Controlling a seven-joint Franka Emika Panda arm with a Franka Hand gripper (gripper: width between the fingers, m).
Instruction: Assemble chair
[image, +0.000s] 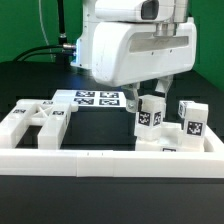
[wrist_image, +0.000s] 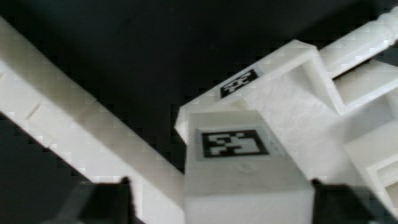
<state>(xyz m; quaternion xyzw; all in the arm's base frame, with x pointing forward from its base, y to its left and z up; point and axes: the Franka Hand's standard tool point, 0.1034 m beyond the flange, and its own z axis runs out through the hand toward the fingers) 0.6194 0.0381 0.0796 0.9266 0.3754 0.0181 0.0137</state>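
The chair (image: 30, 128) is not yet joined. Its white tagged pieces stand on the black table (image: 100, 125), two of them on a shared base, inside the rail (image: 100, 160) that walls the front and sides, probably so that parts can be pushed against it and squared up. A frame (image: 40, 115) lies at the exterior view's left, the marker board (image: 95, 97) sits flat behind the middle, and two upright pieces stand toward the right, well apart from the frame. The gripper (image: 151, 98) hangs straight over the block (image: 149, 120), fingers pointing down, one on each side of its top. The wrist view shows that block (wrist_image: 228, 150) centred between them with a tag on its side face, which suggests the grip is aimed at flat sides rather than corners. The jaws are only bracketing the block, not yet pressing it. The second block (image: 190, 118) stands near, at the exterior view's right, close enough that an outer finger might brush it. The step in hand looks like turning the block to screw it into the base, and a vertical grip would keep it upright as it turns.
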